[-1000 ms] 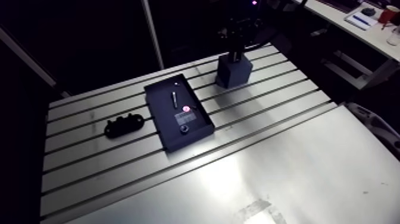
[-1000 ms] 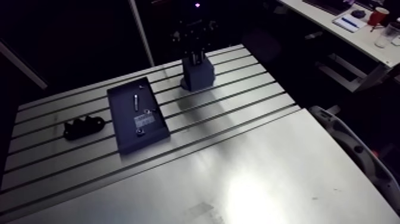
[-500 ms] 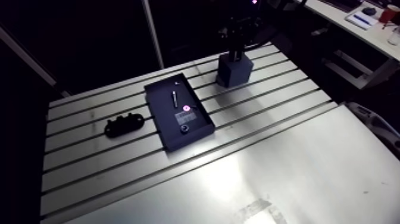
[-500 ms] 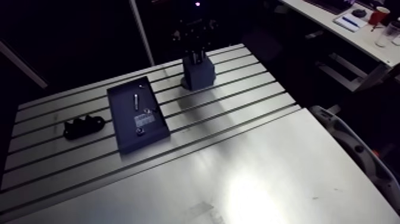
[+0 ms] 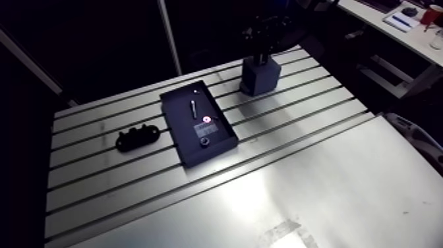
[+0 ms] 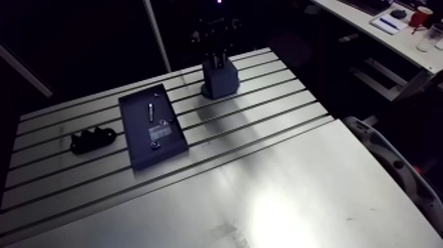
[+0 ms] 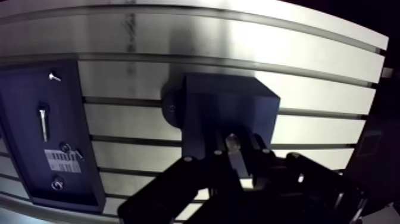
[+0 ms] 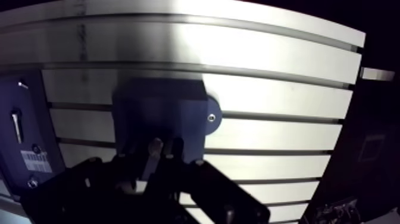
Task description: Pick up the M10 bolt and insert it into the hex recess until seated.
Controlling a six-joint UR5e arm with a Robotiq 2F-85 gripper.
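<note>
**Q:** Panel (a), work surface: what lies where?
**A:** A slotted aluminium table, slots running across it, w/ glare on the smooth near part. It carries three items. A dark tray sits mid-table. A black lumpy fixture lies beside the tray, apart from it, on the side away from the block. A dark blue block stands near the far edge, well apart from the tray.

**Q:** Tray contents?
**A:** In the wrist view: a slim metal pin, a tiny screw toward one corner, a white label and a small dark round part. The arm view adds a pink-red spot near the label, but what it is can't be told.

**Q:** Panel (b), arm pose?
**A:** The wrist comes down at the table's far side. The gripper points approx. straight down, directly over the block.

**Q:** Grip state, and where is the M10 bolt?
**A:** The fingers are drawn in narrow and clamped on the M10 bolt. It stands btwn them, its bright end over the block's top face, near the edge closest to the gripper. Whether the bolt touches or has entered the block can't be told (the top face is dark). A round lug w/ a screw sticks out at the block's side.
</note>
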